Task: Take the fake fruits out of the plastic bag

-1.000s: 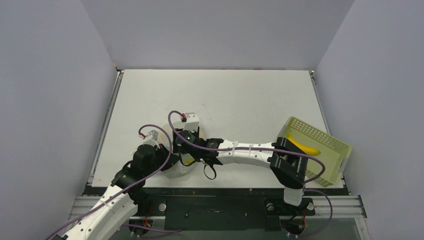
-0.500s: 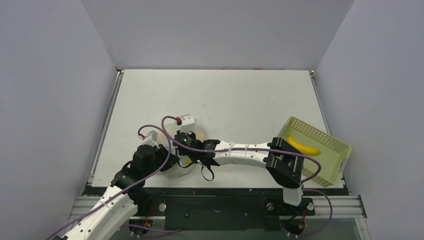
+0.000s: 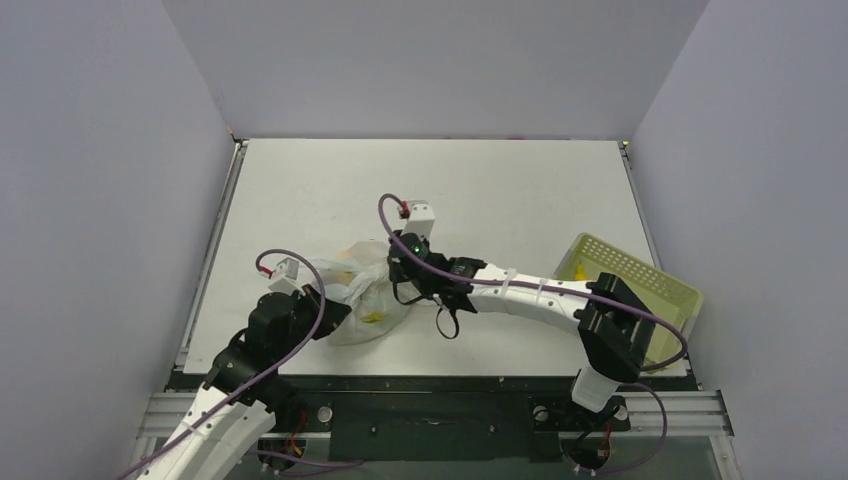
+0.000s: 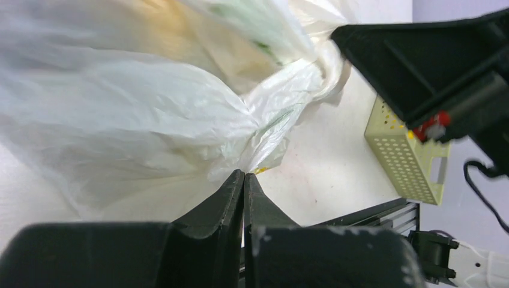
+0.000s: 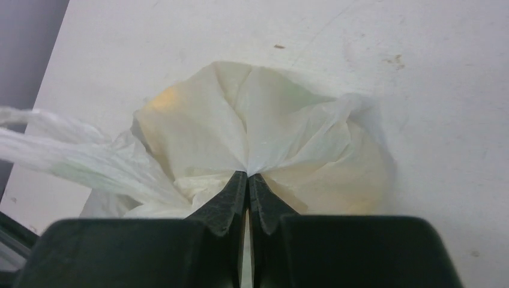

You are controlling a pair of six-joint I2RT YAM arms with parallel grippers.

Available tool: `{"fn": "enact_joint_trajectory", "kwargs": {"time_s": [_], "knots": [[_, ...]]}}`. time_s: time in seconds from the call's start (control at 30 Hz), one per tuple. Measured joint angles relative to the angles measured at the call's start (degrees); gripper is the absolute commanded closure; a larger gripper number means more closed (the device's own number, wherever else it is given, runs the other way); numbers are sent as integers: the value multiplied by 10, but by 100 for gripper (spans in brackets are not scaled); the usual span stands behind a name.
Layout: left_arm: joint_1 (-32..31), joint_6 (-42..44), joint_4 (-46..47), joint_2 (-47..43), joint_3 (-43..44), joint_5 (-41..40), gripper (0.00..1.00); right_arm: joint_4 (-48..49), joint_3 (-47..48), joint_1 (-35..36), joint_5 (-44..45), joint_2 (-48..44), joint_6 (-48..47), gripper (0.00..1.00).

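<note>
Jaws closed on plastic bag, left tool, right tool

Sitting on one table: one plastic bag, one perforated basket. Working there: two hands, left hand and right hand.

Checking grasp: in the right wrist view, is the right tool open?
No, the right tool is shut, pinching a fold of the plastic bag.
</note>
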Motion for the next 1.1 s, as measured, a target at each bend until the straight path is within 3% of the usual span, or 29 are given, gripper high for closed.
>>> {"fn": "enact_joint_trajectory", "kwargs": {"time_s": [0.17, 0.33, 0.53, 0.6, 0.73, 0.77, 0.8, 0.97, 1.1], "knots": [[0, -17, -36, -54, 9, -22, 100, 10, -37, -84, -43, -47, 7, 100], [0, -16, -68, -63, 35, -32, 100, 13, -45, -107, -66, -58, 2, 100], [0, 18, -76, -12, 71, -4, 67, 16, -52, -103, -83, -58, -7, 100], [0, 38, -74, 15, 86, 17, 61, 16, -55, -101, -87, -60, -10, 100], [0, 99, -73, 95, 148, 50, 59, 15, -59, -98, -93, -70, -17, 100], [0, 156, -61, 179, 223, 69, 59, 16, -59, -96, -98, -77, -19, 100], [0, 156, -61, 179, 223, 69, 59, 16, -59, -96, -98, -77, -19, 100], [-2, 302, -99, 372, 386, 79, 58, 16, -64, -93, -109, -86, -19, 100], [-3, 376, -105, 430, 393, 79, 59, 16, -66, -91, -116, -94, -19, 100]]}}
